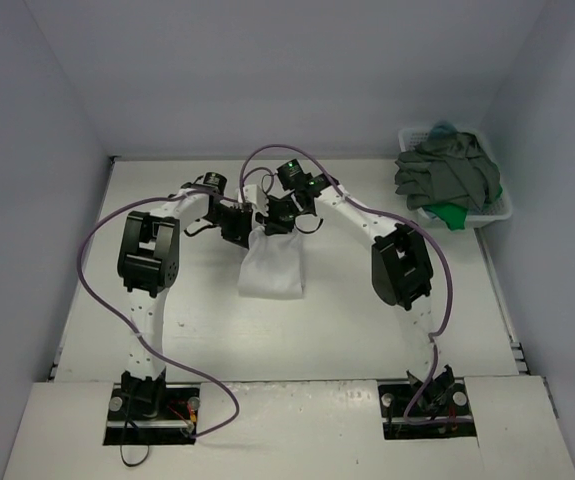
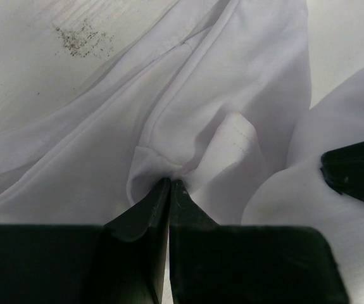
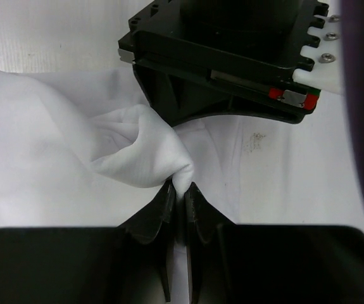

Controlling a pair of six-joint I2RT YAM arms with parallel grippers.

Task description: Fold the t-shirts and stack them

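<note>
Left gripper: jaws clamped on a bunched fold of the white t-shirt. Right gripper, just beside it: jaws likewise pinched on a fold of the same cloth. The fold is probably best made by carrying both pinches level and in step, with the edge between them taut. The shirt trails from both fingertips toward the arm bases, and its long axis runs that way.

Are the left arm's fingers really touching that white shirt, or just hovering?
Touching. The left wrist view shows the left fingers pinched shut on a fold of the white t-shirt.
</note>
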